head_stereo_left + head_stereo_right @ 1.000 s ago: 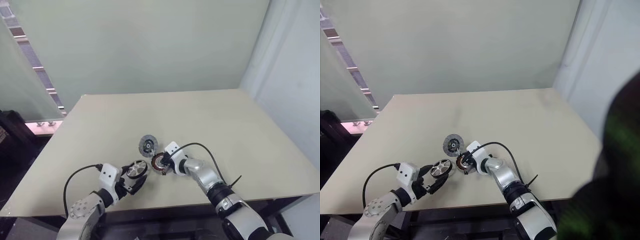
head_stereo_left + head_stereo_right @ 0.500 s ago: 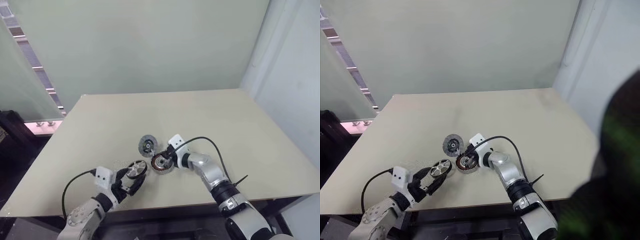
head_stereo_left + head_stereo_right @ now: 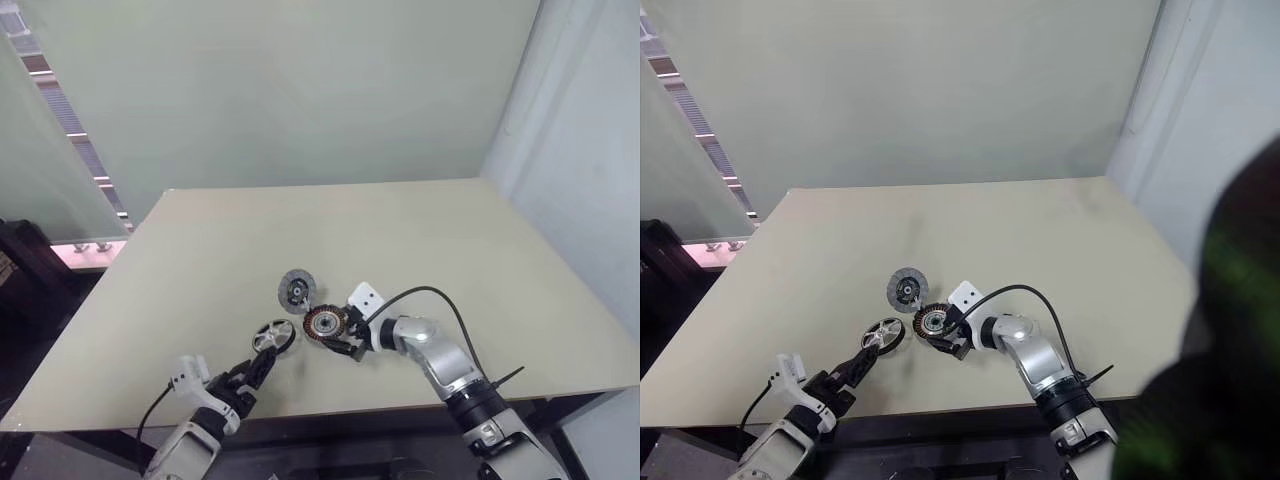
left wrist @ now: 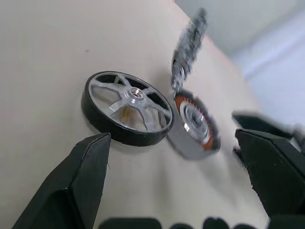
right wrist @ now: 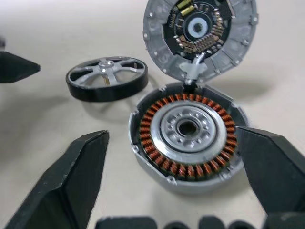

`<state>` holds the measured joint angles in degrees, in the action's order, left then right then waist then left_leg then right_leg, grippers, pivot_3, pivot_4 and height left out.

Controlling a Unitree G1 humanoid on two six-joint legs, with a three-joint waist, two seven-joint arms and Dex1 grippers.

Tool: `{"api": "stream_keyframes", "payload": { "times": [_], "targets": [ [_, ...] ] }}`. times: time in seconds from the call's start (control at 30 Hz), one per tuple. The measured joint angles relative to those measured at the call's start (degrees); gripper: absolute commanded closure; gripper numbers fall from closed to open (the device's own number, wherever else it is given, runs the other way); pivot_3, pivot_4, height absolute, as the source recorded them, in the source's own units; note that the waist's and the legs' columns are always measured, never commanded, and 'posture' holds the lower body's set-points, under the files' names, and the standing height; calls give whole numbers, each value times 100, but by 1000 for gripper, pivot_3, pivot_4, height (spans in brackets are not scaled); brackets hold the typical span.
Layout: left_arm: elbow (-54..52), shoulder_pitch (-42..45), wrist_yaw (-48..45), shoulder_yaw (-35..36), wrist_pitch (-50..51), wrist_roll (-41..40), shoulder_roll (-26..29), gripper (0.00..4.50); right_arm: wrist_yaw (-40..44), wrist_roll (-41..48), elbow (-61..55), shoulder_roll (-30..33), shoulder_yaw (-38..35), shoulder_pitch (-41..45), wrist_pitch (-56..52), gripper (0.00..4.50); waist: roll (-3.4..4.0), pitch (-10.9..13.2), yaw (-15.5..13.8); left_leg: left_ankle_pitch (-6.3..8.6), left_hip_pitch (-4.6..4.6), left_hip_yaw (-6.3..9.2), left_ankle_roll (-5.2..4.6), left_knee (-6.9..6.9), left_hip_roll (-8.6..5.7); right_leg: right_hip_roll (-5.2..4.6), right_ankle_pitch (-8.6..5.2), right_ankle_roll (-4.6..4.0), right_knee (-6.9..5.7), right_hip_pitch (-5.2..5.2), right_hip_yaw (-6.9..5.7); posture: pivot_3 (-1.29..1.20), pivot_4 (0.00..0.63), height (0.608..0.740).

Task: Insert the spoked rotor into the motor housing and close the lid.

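The right arm reaches in from the near right edge of the desk (image 3: 480, 260), bent toward the middle, and its end effector (image 3: 343, 338) points at the motor housing (image 3: 325, 322). Its two black fingers (image 5: 71, 181) stand wide apart, one on each side of the housing, and they do not touch it. The left arm comes from the near left edge, low over the desk. The left end effector (image 3: 258, 372) is also wide open and holds nothing; it points toward the spoked rotor (image 3: 273, 336) and stays apart from it.

The spoked rotor lies flat on the desk, just to the left of the housing. It has a dark outer rim, silvery spokes with open gaps between them, and a small hub in the centre. The motor housing is a round silver cup with a ring of copper-orange windings around a silvery centre with a dark hole. The lid (image 3: 297, 290) lies just behind the housing, on the far side. In the right wrist view it looks tilted upward against the housing rim, and its inner face shows a dark plate with small parts and a pale hub.
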<state>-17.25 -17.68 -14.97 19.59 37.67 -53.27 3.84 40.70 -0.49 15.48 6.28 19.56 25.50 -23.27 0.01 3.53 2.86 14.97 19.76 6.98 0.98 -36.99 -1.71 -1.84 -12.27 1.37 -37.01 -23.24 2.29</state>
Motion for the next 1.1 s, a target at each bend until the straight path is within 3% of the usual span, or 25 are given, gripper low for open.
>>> {"api": "stream_keyframes", "payload": {
  "times": [0.27,0.7,0.83,1.1],
  "targets": [
    [639,394,830,313,393,-969,-428,0,-214,5,-282,159,-97,-147,1,31,-7,-1,-1,0,4,-4,0,1,0,1,-1,-1,3,-3,0,0,0,740],
    [1469,1261,1493,605,283,-1296,-840,0,-250,45,-756,445,-110,-504,-177,31,-11,-1,-3,0,16,-2,1,-22,-10,-1,-1,-2,10,5,2,0,0,740],
    [1591,1387,1713,599,565,-1423,-836,908,-262,53,-897,474,-112,-591,-225,0,-12,-1,-3,0,19,0,0,-21,-12,-1,0,0,10,2,2,0,0,740],
    [1686,1404,1884,623,737,-1656,-865,3871,-328,57,-1041,519,-116,-606,-286,0,-14,-1,-5,0,31,5,0,-19,-15,-1,1,2,12,-7,2,0,0,740]
  ]
}}
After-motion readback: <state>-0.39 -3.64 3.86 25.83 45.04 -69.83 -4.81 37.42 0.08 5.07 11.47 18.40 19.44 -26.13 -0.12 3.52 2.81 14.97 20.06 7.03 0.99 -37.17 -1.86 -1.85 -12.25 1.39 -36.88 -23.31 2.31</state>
